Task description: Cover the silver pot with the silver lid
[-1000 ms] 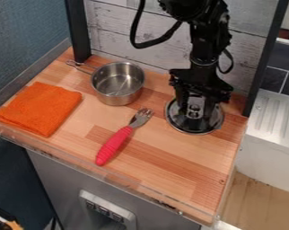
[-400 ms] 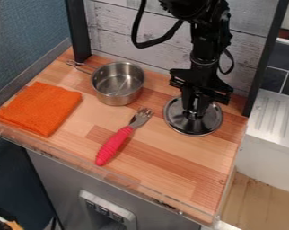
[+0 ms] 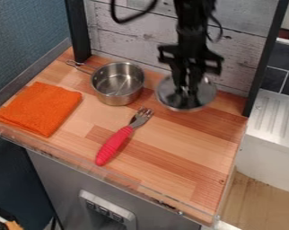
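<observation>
We see the pincer (image 3: 186, 91) closed on the silver lid (image 3: 184, 103) at its middle, a sensible place to hold it, since the weight hangs evenly and the whole rim is left free to meet the pot. The lid seems to be up off the counter (image 3: 165, 157), close to level, near the back and to the right of the silver pot (image 3: 117, 83) as we look at it. The pot stands upright and uncovered, its mouth facing up and its handle (image 3: 81, 67) pointing to the back left corner, so we judge that the handle is well out of the lid's way. The fork (image 3: 123, 137) lies with its tines near the pot and its red grip toward the front, so we would carry the lid high enough to pass over the tines. The orange cloth (image 3: 39, 108) lies on the far side of the pot from the lid, where it hinders nothing. We take this as the carrying step, with the covering still to do; if we lower the lid off centre, it could catch on the pot's rim and tip
</observation>
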Robot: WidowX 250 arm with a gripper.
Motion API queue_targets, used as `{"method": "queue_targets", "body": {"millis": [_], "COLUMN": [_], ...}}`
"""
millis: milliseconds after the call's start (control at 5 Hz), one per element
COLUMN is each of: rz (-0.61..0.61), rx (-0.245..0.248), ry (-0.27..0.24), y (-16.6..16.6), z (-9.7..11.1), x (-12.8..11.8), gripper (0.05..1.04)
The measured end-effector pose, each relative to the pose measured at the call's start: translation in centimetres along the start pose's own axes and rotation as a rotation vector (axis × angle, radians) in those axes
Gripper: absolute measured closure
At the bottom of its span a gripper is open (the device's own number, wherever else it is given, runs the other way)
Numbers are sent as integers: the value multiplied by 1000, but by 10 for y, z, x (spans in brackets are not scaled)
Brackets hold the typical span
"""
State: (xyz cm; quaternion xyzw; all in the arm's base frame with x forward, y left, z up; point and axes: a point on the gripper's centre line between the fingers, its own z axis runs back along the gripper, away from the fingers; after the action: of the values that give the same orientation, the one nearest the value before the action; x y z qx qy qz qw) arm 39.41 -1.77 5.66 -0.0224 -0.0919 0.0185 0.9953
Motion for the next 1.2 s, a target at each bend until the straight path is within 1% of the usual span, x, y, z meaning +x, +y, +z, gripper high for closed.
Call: {"method": "queue_targets", "body": {"millis": [200,400,600,800,1000,1200], "rz": [46,86,129,183,215,246], "rx": [14,47,77,91,98,109], "ry": [-43,-47,-61,-43,-9,5], "y": [28,56,80,101,111,121], "z": [23,26,24,13,0,-10], "x": [2,-6,-8,-13,-15,-12], "gripper": [798,798,798,798,798,798]}}
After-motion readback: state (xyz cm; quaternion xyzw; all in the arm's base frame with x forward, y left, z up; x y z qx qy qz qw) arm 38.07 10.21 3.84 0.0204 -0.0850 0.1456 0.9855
